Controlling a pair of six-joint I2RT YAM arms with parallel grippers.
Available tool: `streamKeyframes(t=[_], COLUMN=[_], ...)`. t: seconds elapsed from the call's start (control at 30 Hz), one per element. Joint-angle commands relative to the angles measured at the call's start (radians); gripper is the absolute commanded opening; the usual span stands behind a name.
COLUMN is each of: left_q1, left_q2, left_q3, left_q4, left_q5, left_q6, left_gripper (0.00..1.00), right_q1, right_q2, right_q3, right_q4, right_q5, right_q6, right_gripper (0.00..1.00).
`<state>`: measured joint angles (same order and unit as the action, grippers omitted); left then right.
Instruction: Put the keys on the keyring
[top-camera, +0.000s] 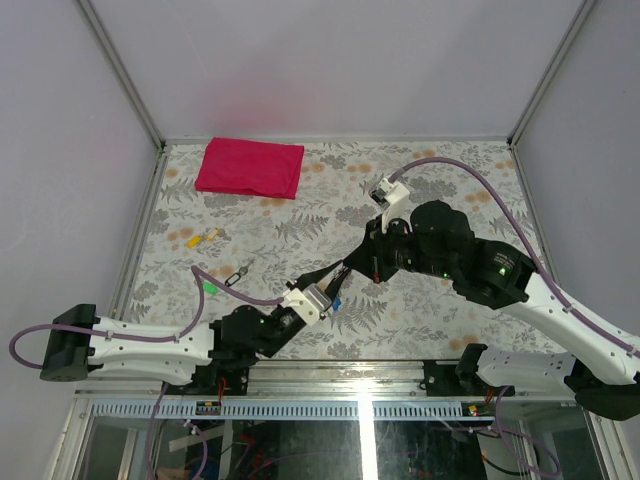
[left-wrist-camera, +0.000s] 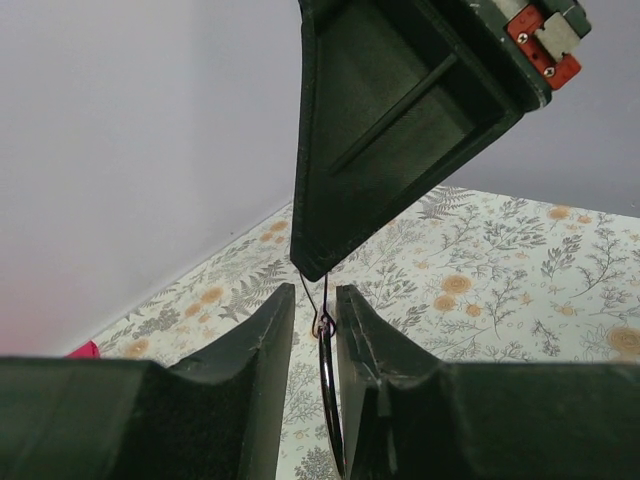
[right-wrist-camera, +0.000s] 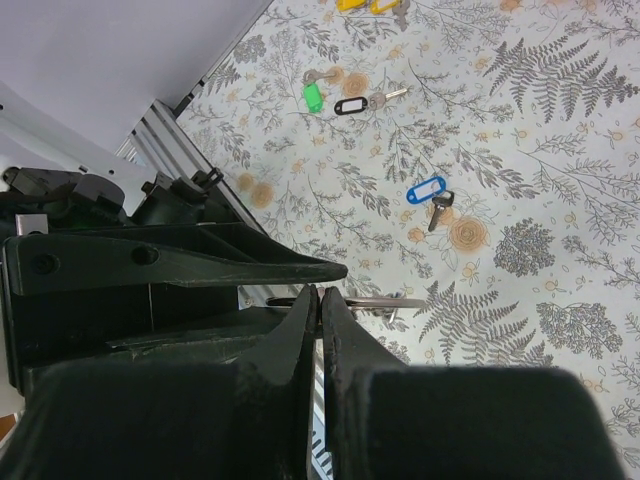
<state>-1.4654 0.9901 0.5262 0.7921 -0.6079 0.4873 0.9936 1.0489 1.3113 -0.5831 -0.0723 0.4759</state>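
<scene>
The keyring (left-wrist-camera: 328, 400) hangs edge-on between my left gripper's (left-wrist-camera: 315, 300) fingers, lying against the right finger. Its thin wire loop runs up into the tip of the right gripper's finger (left-wrist-camera: 380, 140). In the right wrist view my right gripper (right-wrist-camera: 320, 297) is shut on the silver keyring (right-wrist-camera: 385, 300), next to the left gripper's finger (right-wrist-camera: 250, 268). From above, both grippers (top-camera: 328, 292) (top-camera: 345, 277) meet high above the table's near middle. One blue-headed key (right-wrist-camera: 427, 190) lies on the table below them, also in the top view (top-camera: 335, 304). I see no second blue key.
A green tag (right-wrist-camera: 314, 96) and a dark oval clip (right-wrist-camera: 350, 105) lie to the left (top-camera: 210, 288). Yellow tags (top-camera: 200, 238) lie further back left. A red cloth (top-camera: 250, 167) is at the back left. Grey walls enclose the flowered table (top-camera: 450, 180).
</scene>
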Motion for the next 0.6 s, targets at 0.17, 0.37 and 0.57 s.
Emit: streamKeyframes(t=[0.17,0.37,0.57], left_q1=[-0.007,-0.007,-0.006], left_q2=[0.006,0.000,-0.008], left_q3=[0.043,0.046,0.042], left_q4=[0.069,0.079,0.095], left_q5=[-0.042,-0.050,-0.074], left_q6=[0.019,0.005,-0.018], left_gripper=[0.16,0.08,0.00], right_q1=[-0.003,-0.004,-0.004], right_q2=[-0.026,-0.025,-0.035], right_q3=[0.019,0.014,0.004], right_q4=[0.060,0.059,0.070], right_q5=[-0.024,-0.024,-0.022], right_q6=[0.006,0.005,0.002], right_gripper=[0.00,0.00,0.02])
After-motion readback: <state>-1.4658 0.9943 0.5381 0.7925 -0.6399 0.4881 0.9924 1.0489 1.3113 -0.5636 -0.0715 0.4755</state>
